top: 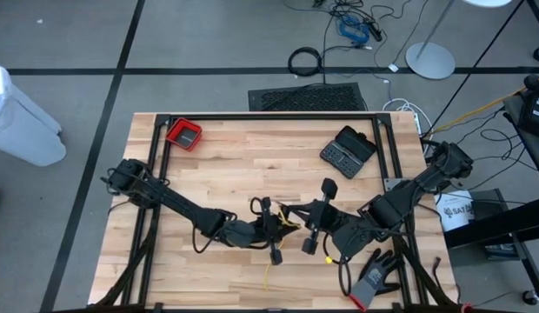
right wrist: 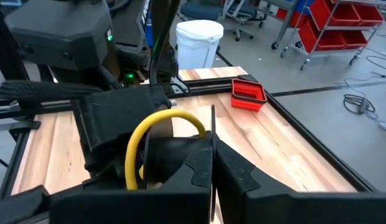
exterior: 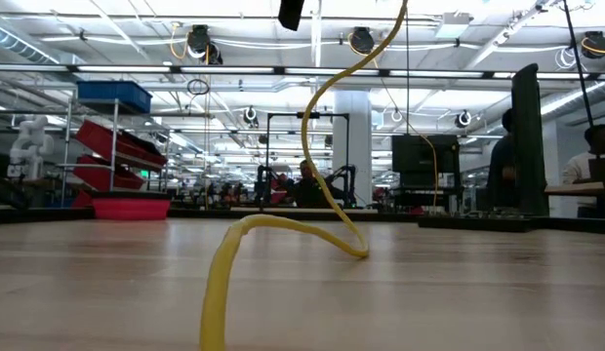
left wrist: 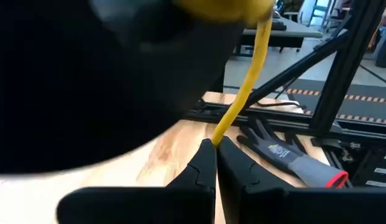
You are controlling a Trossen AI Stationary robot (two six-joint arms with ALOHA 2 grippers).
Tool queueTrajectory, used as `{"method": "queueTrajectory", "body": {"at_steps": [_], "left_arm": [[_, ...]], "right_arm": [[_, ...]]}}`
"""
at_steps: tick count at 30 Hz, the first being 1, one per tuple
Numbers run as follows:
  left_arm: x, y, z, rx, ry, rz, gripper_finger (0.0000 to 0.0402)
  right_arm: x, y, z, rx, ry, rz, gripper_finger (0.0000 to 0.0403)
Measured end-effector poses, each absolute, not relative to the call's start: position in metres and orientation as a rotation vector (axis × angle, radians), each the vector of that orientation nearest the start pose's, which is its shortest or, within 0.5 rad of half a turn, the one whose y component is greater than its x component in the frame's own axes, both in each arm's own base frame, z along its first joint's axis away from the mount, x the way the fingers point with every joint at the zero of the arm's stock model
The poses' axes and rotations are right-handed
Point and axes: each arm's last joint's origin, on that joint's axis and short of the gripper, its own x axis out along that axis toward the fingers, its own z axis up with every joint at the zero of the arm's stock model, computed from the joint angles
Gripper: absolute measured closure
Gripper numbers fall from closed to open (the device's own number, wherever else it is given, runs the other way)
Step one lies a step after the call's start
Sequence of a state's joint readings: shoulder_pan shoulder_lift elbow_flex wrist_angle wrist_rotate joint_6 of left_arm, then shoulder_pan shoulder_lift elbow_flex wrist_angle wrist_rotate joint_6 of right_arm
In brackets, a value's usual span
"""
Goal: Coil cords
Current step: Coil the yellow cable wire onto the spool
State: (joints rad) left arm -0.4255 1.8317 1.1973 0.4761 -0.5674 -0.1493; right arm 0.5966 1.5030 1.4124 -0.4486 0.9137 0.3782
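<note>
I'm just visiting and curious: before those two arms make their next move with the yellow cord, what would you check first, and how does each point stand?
1. Left tool shut on the yellow cord: ok.
2. Right tool shut: ok; holding a cord: cannot tell.
3. Both tools close together over the table's middle: ok.
4. Cord's loose end resting on the table in the low view: ok.
5. Black cord located: cannot tell.
6. Glove and red bin apart from the cord: ok.
</note>
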Motion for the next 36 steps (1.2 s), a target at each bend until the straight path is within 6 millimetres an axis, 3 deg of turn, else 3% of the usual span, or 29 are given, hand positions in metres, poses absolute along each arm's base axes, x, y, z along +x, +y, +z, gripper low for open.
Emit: {"method": "queueTrajectory", "body": {"at_steps": [15,26,36], "left_arm": [[0.385,-0.149,0.253,-0.099,0.074,0.157,0.04],[0.384,-0.154,0.26,-0.12,0.018,0.118,0.04],[0.383,-0.156,0.261,-0.119,0.004,0.102,0.04]], "right_arm": [[0.283,0.161,0.36,0.02,0.321,-0.4,0.0403],[0.287,0.156,0.346,-0.011,0.404,-0.422,0.0403],[0.285,0.155,0.349,0.007,0.398,-0.421,0.0402]]}}
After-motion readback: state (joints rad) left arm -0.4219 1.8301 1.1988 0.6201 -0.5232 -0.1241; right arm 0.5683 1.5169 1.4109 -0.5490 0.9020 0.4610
